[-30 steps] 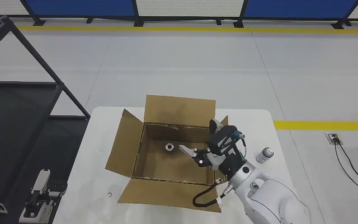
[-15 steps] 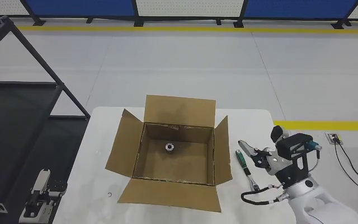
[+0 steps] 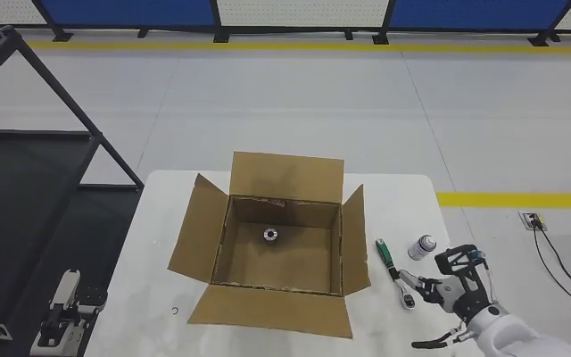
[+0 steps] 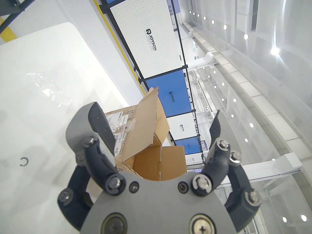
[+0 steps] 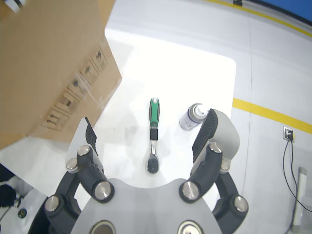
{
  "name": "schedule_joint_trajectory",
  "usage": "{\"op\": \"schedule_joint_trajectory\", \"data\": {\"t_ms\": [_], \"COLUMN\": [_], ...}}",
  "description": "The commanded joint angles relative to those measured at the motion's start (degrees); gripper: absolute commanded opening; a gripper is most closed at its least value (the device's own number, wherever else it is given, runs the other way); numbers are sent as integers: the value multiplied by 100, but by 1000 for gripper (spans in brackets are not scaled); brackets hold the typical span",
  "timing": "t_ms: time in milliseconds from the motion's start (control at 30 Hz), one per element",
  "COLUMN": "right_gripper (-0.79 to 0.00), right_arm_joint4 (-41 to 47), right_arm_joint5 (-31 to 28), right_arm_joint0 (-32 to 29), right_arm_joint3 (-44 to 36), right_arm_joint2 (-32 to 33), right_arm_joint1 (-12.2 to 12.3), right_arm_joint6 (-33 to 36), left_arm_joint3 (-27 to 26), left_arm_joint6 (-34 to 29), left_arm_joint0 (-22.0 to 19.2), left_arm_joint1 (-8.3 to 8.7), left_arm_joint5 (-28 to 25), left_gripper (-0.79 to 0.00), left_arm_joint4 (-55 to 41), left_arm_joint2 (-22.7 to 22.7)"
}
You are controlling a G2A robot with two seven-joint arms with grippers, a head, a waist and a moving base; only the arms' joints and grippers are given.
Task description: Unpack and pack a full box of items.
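The open cardboard box (image 3: pixel 201 234) stands mid-table with a small round metal part (image 3: pixel 269 235) on its floor. To its right a green-handled ratchet wrench (image 3: pixel 393 272) (image 5: pixel 153 132) lies flat on the white table (image 3: pixel 152 294). A small spray can (image 3: pixel 421 247) (image 5: pixel 192 118) stands upright just beyond the wrench. My right gripper (image 3: pixel 426 287) (image 5: pixel 149 116) hovers open behind the wrench's head, holding nothing. My left gripper (image 4: pixel 156 113) is open and empty off the table's left side, facing the box (image 4: pixel 146 127).
A small C-shaped ring (image 3: pixel 175 311) (image 4: pixel 24 161) lies on the table left of the box's front flap. A black metal rack (image 3: pixel 53 170) stands off the table's left side. A wall socket with a cable (image 3: pixel 533 220) is on the floor to the right.
The right arm left the box and swung right. The wrench now lies on the table, and the gripper has drawn back toward the near right corner, uncovering the spray can.
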Motion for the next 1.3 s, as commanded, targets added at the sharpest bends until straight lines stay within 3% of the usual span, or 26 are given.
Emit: {"op": "schedule_joint_trajectory", "data": {"t_ms": [0,467,567,767,933,1267], "right_gripper": [0,0,0,0,-179,-296], "right_arm_joint4": [-160,-251,-720,-1398,-1482,-935], "right_arm_joint5": [32,91,78,530,942,786], "right_arm_joint0": [149,222,231,743,1437,1813], "right_arm_joint3": [143,202,135,374,977,1669], "right_arm_joint2": [-134,-218,-512,-1147,-1469,-1314], "right_arm_joint1": [22,28,44,55,38,96], "right_arm_joint6": [276,355,349,1396,2014,2281], "left_arm_joint3": [0,0,0,0,0,0], "left_arm_joint6": [0,0,0,0,0,0], "left_arm_joint0": [0,0,0,0,0,0], "left_arm_joint1": [0,0,0,0,0,0], "left_arm_joint5": [0,0,0,0,0,0], "left_gripper": [0,0,0,0,0,0], "left_arm_joint4": [0,0,0,0,0,0], "left_arm_joint2": [0,0,0,0,0,0]}}
